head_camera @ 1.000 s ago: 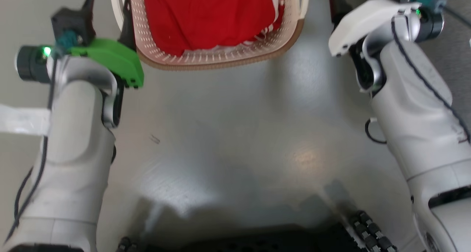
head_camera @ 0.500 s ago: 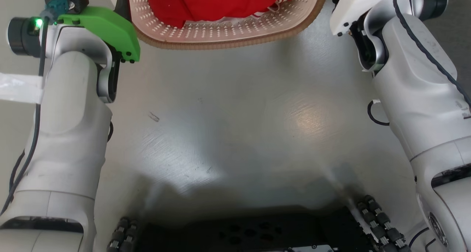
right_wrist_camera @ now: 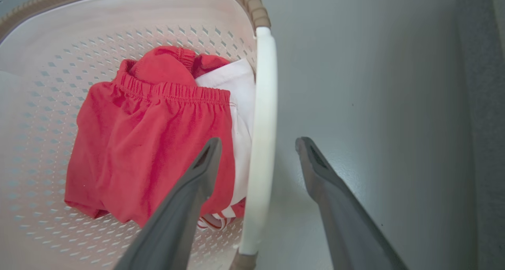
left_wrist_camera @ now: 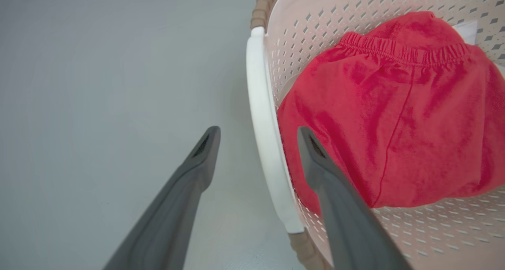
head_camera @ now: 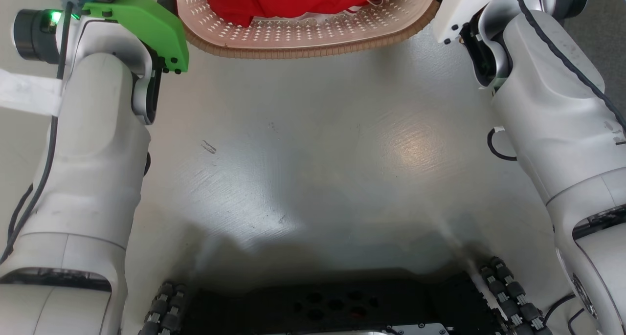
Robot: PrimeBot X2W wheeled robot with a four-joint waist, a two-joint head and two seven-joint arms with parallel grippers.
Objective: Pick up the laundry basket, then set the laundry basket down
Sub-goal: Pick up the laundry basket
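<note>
Head view: the laundry basket (head_camera: 303, 36) sits at the top edge, between both forearms, over grey floor (head_camera: 318, 154). Left wrist view: the left gripper (left_wrist_camera: 257, 130) is spread wide, straddling the basket's white handle (left_wrist_camera: 256, 84), one finger over red cloth (left_wrist_camera: 394, 116). Right wrist view: the right gripper (right_wrist_camera: 258, 141) likewise gapes astride the opposite handle (right_wrist_camera: 265, 104).

no readable text, labels or numbers

The laundry basket (head_camera: 303, 36) stands on the floor (head_camera: 313, 154), garments (left_wrist_camera: 394, 116) inside. The left gripper (left_wrist_camera: 258, 130) and right gripper (right_wrist_camera: 258, 140) each straddle a side handle (left_wrist_camera: 262, 104), one finger (left_wrist_camera: 335, 207) inside, one outside.
</note>
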